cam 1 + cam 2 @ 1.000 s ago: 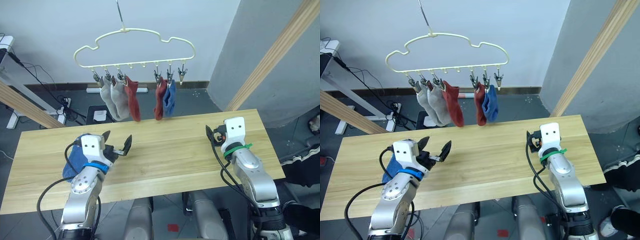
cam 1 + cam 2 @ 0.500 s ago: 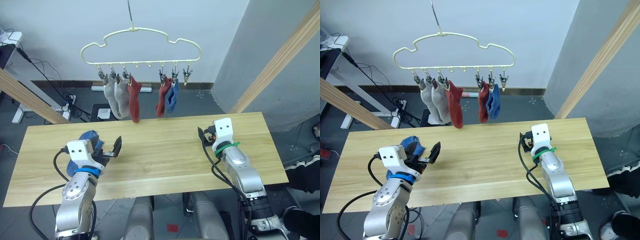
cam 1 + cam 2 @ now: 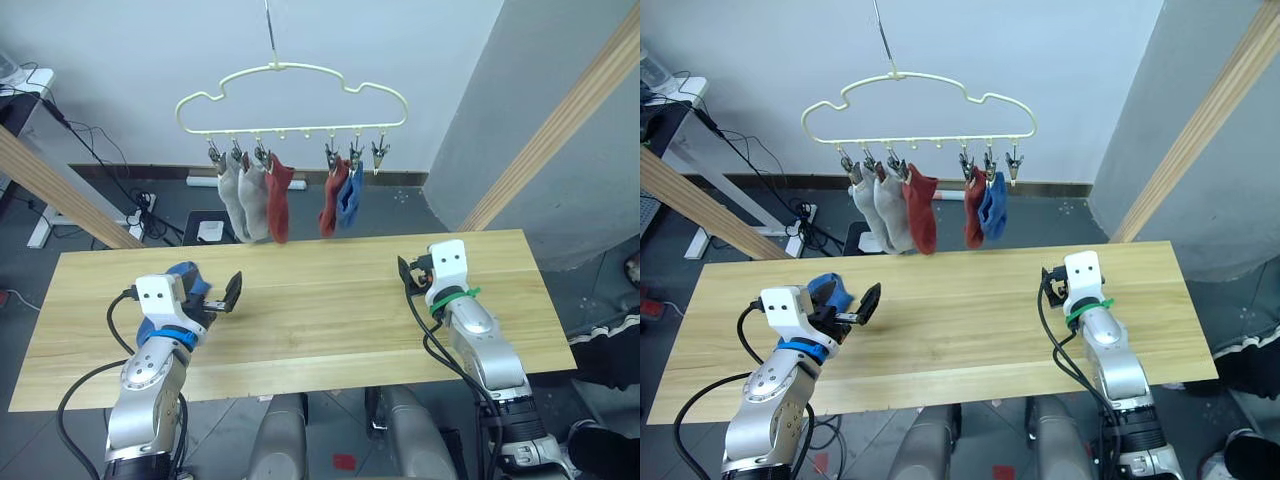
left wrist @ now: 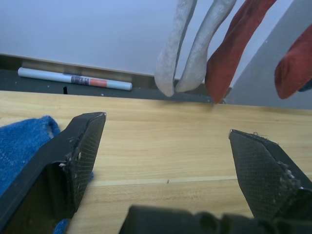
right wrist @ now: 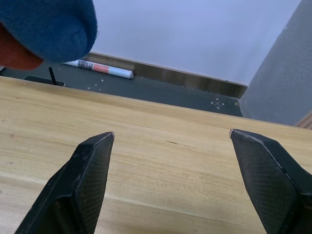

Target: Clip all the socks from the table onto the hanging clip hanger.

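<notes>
- Head view: five socks, two light grey (image 3: 243, 192), two rust-red (image 3: 278, 202) and one blue (image 3: 348, 200), were clipped on the pale-yellow wire cloud-shaped hanger (image 3: 290, 98) above the light wooden counter (image 3: 320, 300).
- Left wrist view: the left gripper (image 4: 170, 161) was spread wide, empty, a blue fabric sock (image 4: 22, 146) lying beside one finger.
- Right wrist view: the right gripper (image 5: 187, 170) was wide open, empty.

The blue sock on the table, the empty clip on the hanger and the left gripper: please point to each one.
blue sock on the table (image 3: 828, 291), right eye view, on its upper bulge.
empty clip (image 3: 380, 154), left eye view, on its metal body.
left gripper (image 4: 165, 141), left wrist view, midway between the two open fingertips.
</notes>
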{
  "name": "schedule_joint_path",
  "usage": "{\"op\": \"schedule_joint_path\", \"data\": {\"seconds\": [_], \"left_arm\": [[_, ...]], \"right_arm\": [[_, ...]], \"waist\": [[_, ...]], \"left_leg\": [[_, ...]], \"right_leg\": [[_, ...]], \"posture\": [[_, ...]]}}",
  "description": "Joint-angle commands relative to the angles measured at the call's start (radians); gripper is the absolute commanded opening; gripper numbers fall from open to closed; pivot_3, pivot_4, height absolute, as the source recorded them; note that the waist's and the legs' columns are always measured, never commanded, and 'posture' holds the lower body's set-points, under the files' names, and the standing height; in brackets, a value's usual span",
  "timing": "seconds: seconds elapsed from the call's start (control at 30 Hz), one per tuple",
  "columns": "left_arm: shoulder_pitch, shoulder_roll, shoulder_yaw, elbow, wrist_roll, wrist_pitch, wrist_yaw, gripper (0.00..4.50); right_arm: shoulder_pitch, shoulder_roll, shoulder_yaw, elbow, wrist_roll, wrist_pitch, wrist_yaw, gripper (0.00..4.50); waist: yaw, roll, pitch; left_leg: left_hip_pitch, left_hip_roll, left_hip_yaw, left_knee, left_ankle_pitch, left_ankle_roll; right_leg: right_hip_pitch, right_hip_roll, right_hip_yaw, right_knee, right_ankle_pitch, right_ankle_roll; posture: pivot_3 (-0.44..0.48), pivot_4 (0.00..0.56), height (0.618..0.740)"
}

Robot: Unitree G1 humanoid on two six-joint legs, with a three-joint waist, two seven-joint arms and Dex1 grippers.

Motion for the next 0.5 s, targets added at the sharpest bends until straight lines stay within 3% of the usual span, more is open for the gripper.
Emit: {"op": "schedule_joint_path", "data": {"seconds": [0.03,0.5], "left_arm": [[0.001,-0.001,0.002,-0.014,0.01,-0.015,0.006,4.5],[0.018,-0.005,-0.002,-0.043,0.0,-0.016,-0.011,4.5]], "right_arm": [[0.01,-0.001,-0.022,-0.043,-0.007,-0.025,-0.014,3.97],[0.023,-0.011,-0.022,-0.066,-0.007,-0.023,-0.009,3.97]], "waist": [[0.0,0.0,-0.002],[-0.002,0.0,-0.023]], "left_leg": [[0.002,0.0,0.0,0.0,0.0,0.0],[0.004,0.0,0.0,0.0,0.0,0.0]], "right_leg": [[0.002,0.0,0.0,0.0,0.0,0.0],[0.004,0.0,0.0,0.0,0.001,-0.002]], "posture": [[0.081,0.26,0.74],[0.076,0.252,0.74]]}}
